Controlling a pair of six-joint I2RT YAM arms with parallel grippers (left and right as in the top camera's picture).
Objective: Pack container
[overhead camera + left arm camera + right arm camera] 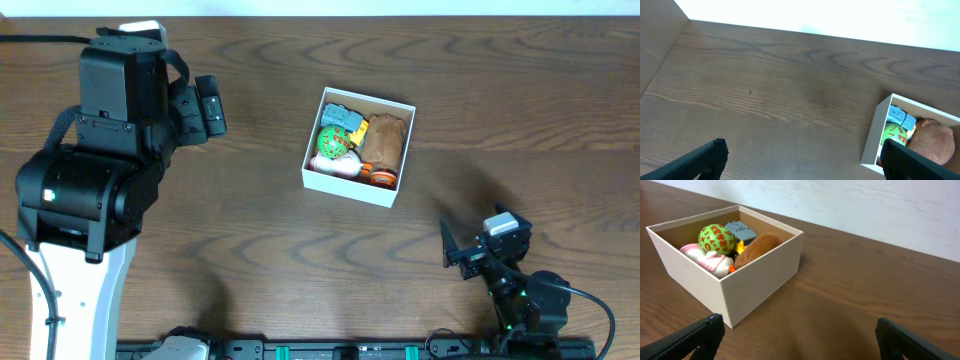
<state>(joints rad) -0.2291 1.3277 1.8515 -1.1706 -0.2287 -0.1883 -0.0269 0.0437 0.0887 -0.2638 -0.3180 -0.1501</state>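
Observation:
The container [347, 186] is a small square white-walled box with a brown inside, at the middle of the table. It holds several toys: a green ball [333, 142], a blue-grey toy [340, 117], a brown plush [385, 140], a pink-white toy [335, 167] and an orange piece [380, 177]. It also shows in the left wrist view [875, 135] and the right wrist view [757, 277]. My left gripper [802, 157] is open and empty, left of the box. My right gripper [797, 335] is open and empty, apart from the box at the front right.
The left arm's big black and white body [90, 190] fills the left side of the table. The right arm [510, 275] sits low at the front right. A dark rail [350, 350] runs along the front edge.

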